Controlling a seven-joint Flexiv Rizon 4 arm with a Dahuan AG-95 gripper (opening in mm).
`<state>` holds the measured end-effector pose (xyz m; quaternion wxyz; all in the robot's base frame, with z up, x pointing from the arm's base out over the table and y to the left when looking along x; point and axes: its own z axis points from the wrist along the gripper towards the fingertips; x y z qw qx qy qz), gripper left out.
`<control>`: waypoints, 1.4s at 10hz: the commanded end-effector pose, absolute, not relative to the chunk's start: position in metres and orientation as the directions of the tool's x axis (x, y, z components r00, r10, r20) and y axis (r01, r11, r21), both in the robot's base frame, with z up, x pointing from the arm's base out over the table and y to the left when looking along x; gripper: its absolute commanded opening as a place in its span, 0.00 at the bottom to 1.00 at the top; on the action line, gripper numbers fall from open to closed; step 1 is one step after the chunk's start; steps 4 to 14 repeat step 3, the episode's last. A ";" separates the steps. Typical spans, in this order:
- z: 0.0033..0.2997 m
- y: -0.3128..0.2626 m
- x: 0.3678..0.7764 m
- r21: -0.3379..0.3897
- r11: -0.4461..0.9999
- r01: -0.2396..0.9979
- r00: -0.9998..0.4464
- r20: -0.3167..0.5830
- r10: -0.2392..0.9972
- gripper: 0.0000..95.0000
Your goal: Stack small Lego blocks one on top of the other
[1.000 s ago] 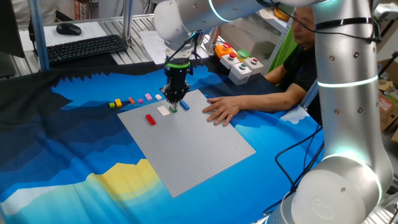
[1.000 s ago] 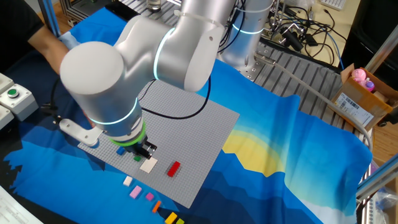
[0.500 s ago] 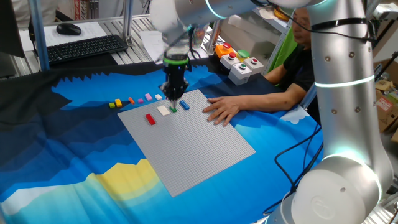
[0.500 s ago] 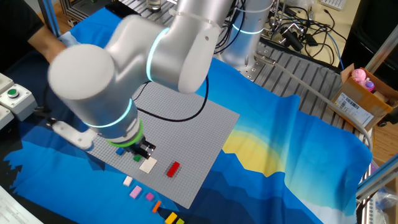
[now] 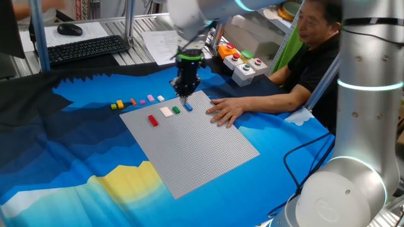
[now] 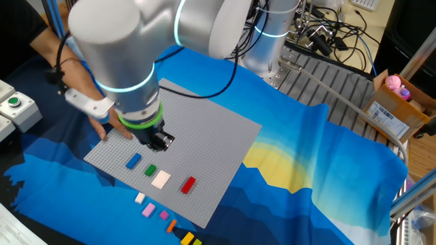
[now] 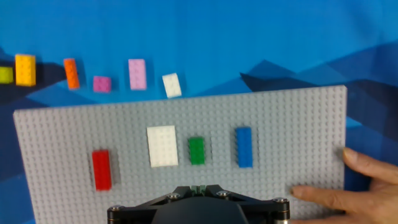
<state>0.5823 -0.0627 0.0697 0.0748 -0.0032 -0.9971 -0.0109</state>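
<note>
A: Gripper (image 5: 187,96) state?

B: Jaws clenched, nothing between them. It points straight down and hangs above the grey baseplate (image 7: 273,124), just above the row of bricks in the fixed views.

A: Bricks on the plate?

B: Four, in a row in the hand view. Red brick (image 7: 101,169) at 9 o'clock of the white plate brick (image 7: 162,145), green brick (image 7: 196,150) just beside the white one at 3 o'clock, blue brick (image 7: 244,147) further out at 3 o'clock. All lie flat, none stacked, none touching.

A: Off the plate?

B: A second row on the blue cloth (image 7: 249,37), at 12 o'clock of the baseplate in the hand view. From the left: a lime-yellow piece (image 7: 5,74) cut by the frame edge, yellow brick (image 7: 25,69), orange brick (image 7: 71,73), small magenta brick (image 7: 102,83), pink brick (image 7: 137,73), small white brick (image 7: 171,85). The lime-yellow and yellow ones sit just beside each other; can't tell if touching.

A: Anything else?

B: A person's hand (image 5: 225,111) rests flat on the baseplate edge, at 3 o'clock of the blue brick in the one fixed view, well apart from the bricks. Keyboard (image 5: 87,48) and a button box (image 5: 242,66) at the back of the worktop.
</note>
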 end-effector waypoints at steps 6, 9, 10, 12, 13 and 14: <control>0.070 -0.063 0.585 -0.005 1.000 0.019 -0.984 0.176 0.019 0.00; 0.070 -0.063 0.585 -0.005 1.000 0.019 -0.984 0.176 0.019 0.00; 0.070 -0.063 0.585 -0.005 1.000 0.019 -0.984 0.176 0.019 0.00; 0.070 -0.063 0.585 -0.005 1.000 0.019 -0.984 0.176 0.019 0.00; 0.070 -0.063 0.585 -0.005 1.000 0.019 -0.984 0.176 0.019 0.00; 0.070 -0.063 0.585 -0.005 1.000 0.019 -0.984 0.176 0.019 0.00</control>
